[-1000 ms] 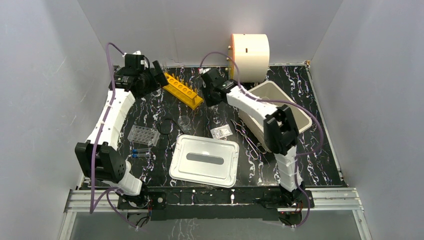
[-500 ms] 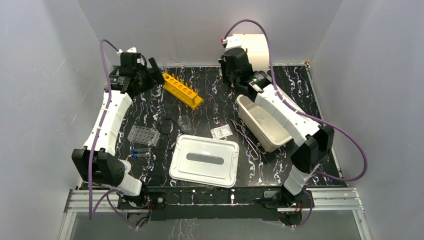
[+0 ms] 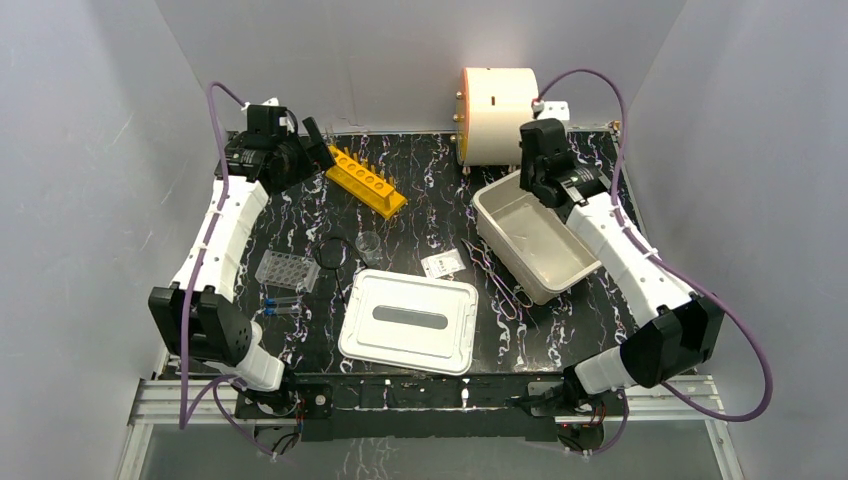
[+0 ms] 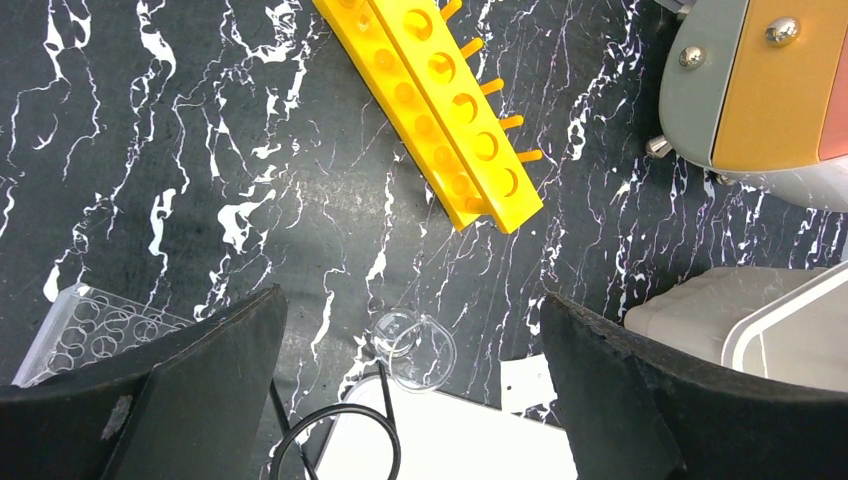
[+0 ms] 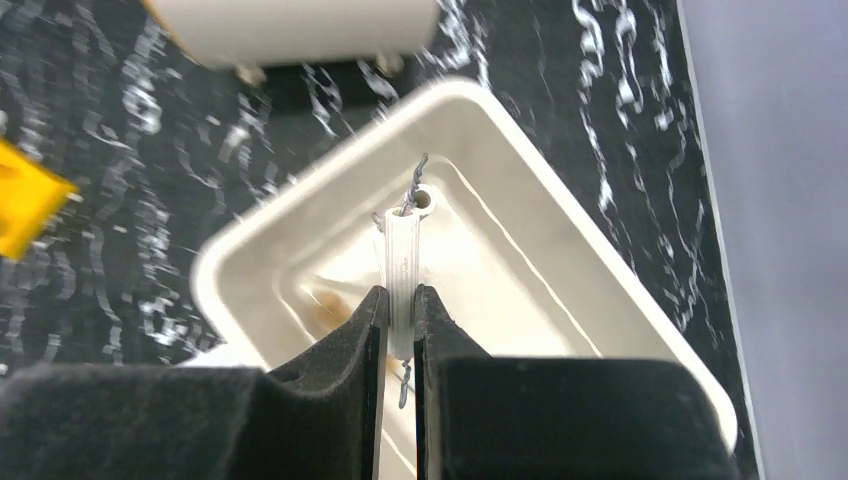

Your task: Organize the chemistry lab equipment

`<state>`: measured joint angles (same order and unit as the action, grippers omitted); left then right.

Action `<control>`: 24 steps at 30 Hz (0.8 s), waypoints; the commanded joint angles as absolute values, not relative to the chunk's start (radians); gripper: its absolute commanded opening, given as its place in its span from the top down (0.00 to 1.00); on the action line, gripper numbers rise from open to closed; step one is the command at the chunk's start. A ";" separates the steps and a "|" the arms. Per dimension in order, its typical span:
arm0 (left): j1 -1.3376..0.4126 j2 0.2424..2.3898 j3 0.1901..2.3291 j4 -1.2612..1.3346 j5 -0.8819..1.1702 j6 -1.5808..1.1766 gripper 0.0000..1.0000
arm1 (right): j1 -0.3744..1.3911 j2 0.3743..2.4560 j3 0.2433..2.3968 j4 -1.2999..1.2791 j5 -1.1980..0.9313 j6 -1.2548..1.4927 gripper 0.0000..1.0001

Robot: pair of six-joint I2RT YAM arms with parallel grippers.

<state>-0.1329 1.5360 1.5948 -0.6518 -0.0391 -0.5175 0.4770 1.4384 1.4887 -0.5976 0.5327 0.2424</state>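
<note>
- The right gripper (image 5: 398, 322) was clamped on the white triangle (image 5: 402, 250), which hung above the white tub (image 5: 600, 300).
- Recommended: lower the triangle near the tub floor before release, keeping its wire ends off the rim.
- The left gripper (image 4: 410, 300) stood wide open and empty above the tiny clear beaker (image 4: 415, 350), near the orange tube rack (image 4: 440, 110).
- The table (image 3: 430, 190) was black and marbled, enclosed by grey walls (image 3: 100, 200).

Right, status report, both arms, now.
Left gripper: jaws open, empty. Right gripper: jaws shut on white triangle, over white tub. Nothing between them.
</note>
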 commanded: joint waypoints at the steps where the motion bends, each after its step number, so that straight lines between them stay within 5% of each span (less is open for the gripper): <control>1: -0.129 1.548 1.616 -0.645 -0.004 -0.531 0.02 | 0.426 1.397 1.383 -0.655 0.511 0.284 0.98; 24: -0.129 1.628 1.665 -0.653 0.052 -0.562 0.03 | 0.223 1.651 1.224 -0.498 0.286 0.070 0.97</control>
